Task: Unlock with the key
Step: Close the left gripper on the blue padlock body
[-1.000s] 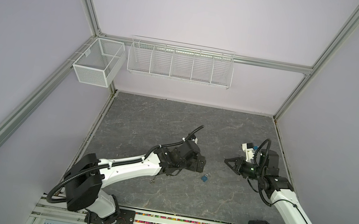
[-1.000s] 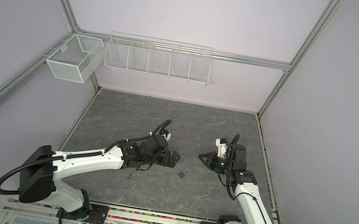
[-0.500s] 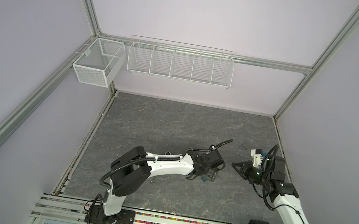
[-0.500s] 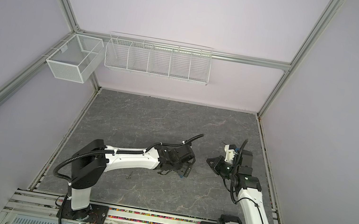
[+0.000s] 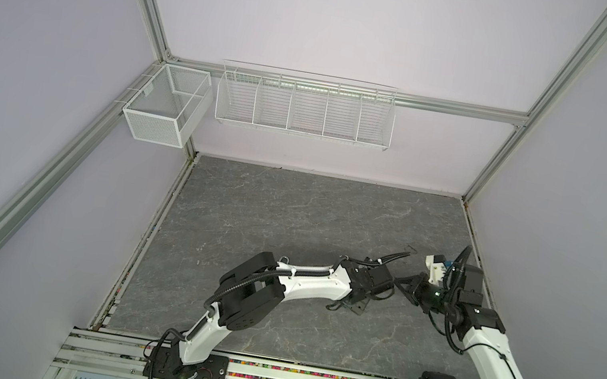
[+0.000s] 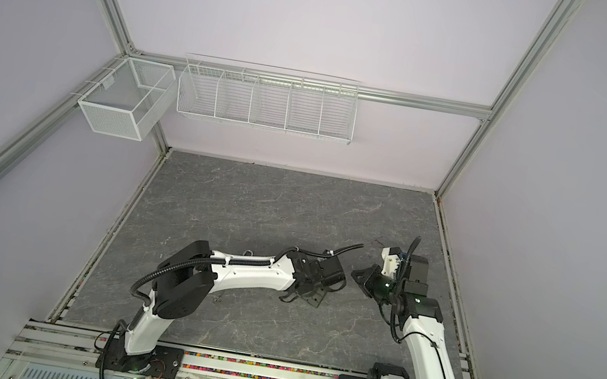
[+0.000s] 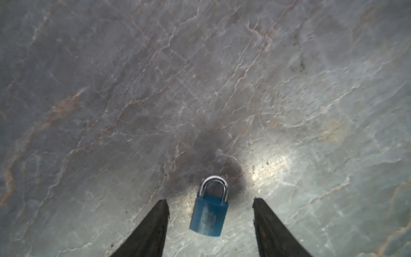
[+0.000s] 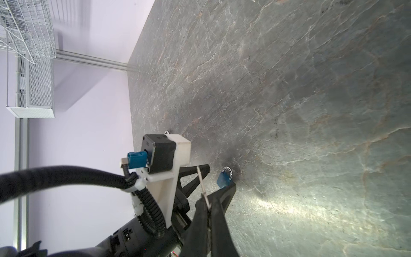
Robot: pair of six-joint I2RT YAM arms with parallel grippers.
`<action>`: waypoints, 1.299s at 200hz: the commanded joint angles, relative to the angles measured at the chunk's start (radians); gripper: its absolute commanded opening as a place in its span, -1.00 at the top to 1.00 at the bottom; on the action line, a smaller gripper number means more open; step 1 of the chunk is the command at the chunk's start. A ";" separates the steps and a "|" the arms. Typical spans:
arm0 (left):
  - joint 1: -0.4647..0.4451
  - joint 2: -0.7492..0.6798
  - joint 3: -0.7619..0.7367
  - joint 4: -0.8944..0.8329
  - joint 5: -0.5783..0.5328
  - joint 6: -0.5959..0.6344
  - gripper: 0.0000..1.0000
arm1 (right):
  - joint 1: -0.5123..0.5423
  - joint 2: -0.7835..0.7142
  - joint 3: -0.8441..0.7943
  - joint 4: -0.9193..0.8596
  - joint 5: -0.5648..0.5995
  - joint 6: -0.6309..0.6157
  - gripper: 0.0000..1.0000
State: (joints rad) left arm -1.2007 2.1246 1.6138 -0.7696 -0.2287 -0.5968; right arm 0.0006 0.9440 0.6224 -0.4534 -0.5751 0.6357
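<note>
A small blue padlock (image 7: 209, 213) with a silver shackle lies flat on the grey marbled table (image 7: 200, 89). My left gripper (image 7: 210, 201) is low over it and open, one black finger on each side of the lock body, neither touching it. In both top views the left gripper (image 5: 350, 306) (image 6: 306, 296) hides the padlock. From the right wrist view the padlock (image 8: 224, 179) shows between the left gripper's fingers (image 8: 229, 189). My right gripper (image 8: 208, 201) (image 5: 401, 285) is shut on the key (image 8: 201, 180). Its thin silver blade sticks out toward the left gripper, just right of it.
The right wall and the table's edge (image 5: 473, 246) run close behind the right arm. A white wire rack (image 5: 304, 106) and a mesh box (image 5: 164, 107) hang high on the walls. A small metal bit (image 6: 218, 301) lies by the left arm's elbow.
The left arm has swung right and come down over the padlock, and its jaws have narrowed around it. The right gripper has drawn back a little to the right, still holding the key.
</note>
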 commanded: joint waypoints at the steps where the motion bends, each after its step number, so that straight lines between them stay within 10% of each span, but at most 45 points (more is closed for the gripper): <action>1: -0.020 0.027 0.035 -0.082 0.011 -0.040 -0.19 | -0.005 0.009 0.012 -0.014 -0.001 -0.005 0.88; 260: -0.022 0.114 0.107 -0.176 0.031 -0.242 0.14 | -0.008 0.004 -0.015 0.004 -0.029 -0.015 0.88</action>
State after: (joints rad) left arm -1.2186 2.2108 1.7134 -0.8791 -0.2070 -0.7712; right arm -0.0006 0.9531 0.6224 -0.4541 -0.5892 0.6350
